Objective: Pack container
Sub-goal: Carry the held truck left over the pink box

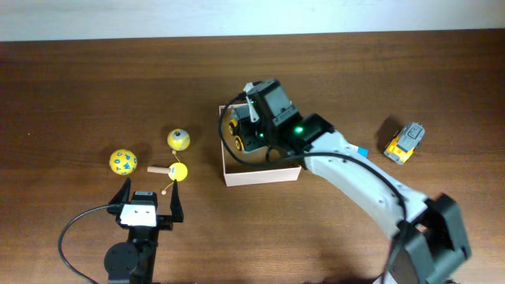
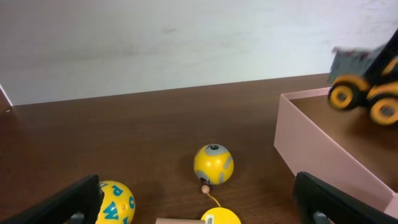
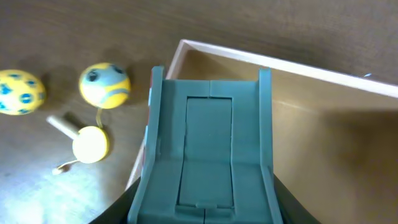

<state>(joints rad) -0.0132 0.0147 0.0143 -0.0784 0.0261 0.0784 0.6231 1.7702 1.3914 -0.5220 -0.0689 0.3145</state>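
We see the right gripper (image 1: 246, 126) clamped on a yellow-and-grey plastic toy truck (image 1: 236, 132) above the left rim of the square white cardboard container (image 1: 260, 175), mid-table. The left gripper (image 1: 151, 194) gapes wide over open brown wooden table (image 1: 79, 79), near small yellow toys (image 1: 178, 140). The right arm hides much of the box's inside from us.

White right arm (image 1: 355, 177), green light (image 1: 298, 130)
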